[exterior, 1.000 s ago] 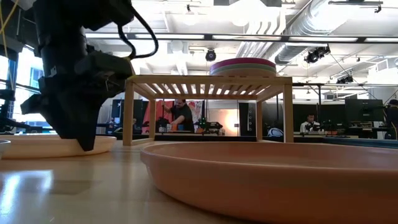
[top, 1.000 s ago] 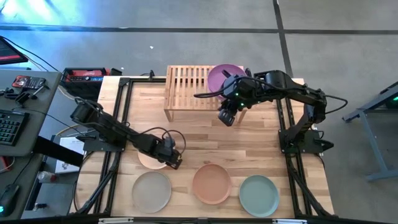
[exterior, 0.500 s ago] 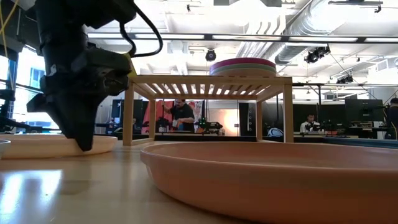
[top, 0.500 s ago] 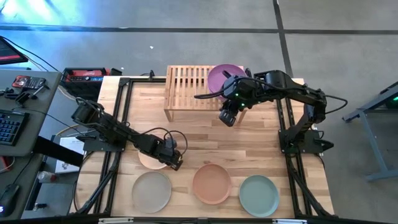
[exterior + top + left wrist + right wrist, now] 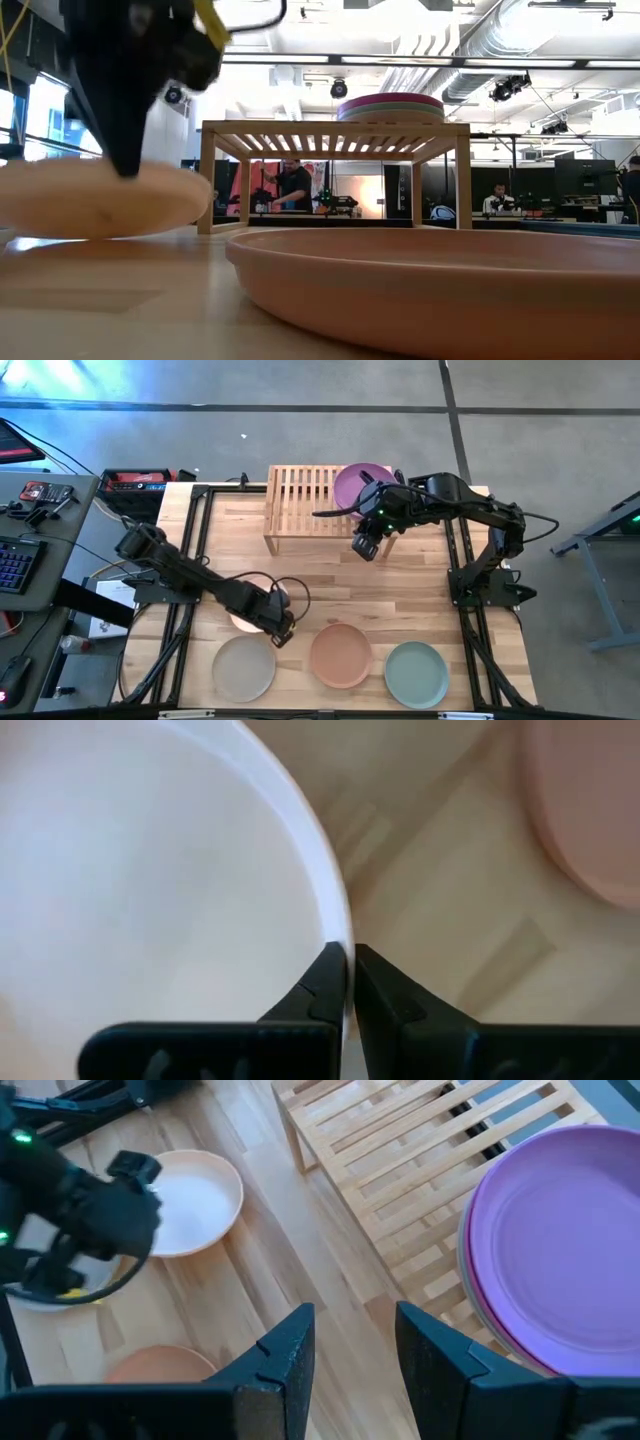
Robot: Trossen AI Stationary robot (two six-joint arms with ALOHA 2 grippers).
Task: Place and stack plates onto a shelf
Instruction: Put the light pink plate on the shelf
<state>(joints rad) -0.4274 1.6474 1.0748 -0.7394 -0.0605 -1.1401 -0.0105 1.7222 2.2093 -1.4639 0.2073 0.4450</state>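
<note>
From above, the left gripper (image 5: 280, 628) sits well in front of the shelf (image 5: 305, 500), its fingers pinched shut on the rim of a peach plate (image 5: 250, 612); a beige plate (image 5: 243, 667), a terracotta plate (image 5: 340, 655) and a grey-teal plate (image 5: 416, 674) lie in a row farther from the shelf, along the near edge of the table (image 5: 400, 585). The right gripper (image 5: 364, 548) hangs just in front of the shelf's right half, where a purple plate (image 5: 352, 482) tops a stack. From table height, the peach plate (image 5: 95, 198) appears clear of the wood, tilted slightly, with the dark gripper (image 5: 125, 165) clamped on its edge, and the shelf (image 5: 335, 130) stands behind with its stack of plates (image 5: 390, 105) on the right end. The left wrist view shows the two fingers (image 5: 325, 990) closed on the plate's thin rim (image 5: 335, 920), nothing else between them. The right wrist view shows that gripper's (image 5: 353, 1342) fingers apart and holding nothing, with the purple plate (image 5: 560, 1250) beside bare slats (image 5: 400, 1170). The step in hand looks like the pick-up of the peach plate; next it likely needs carrying towards the shelf, kept level so the narrow rim grip does not slip, and high enough to clear the shelf's front rail.
</note>
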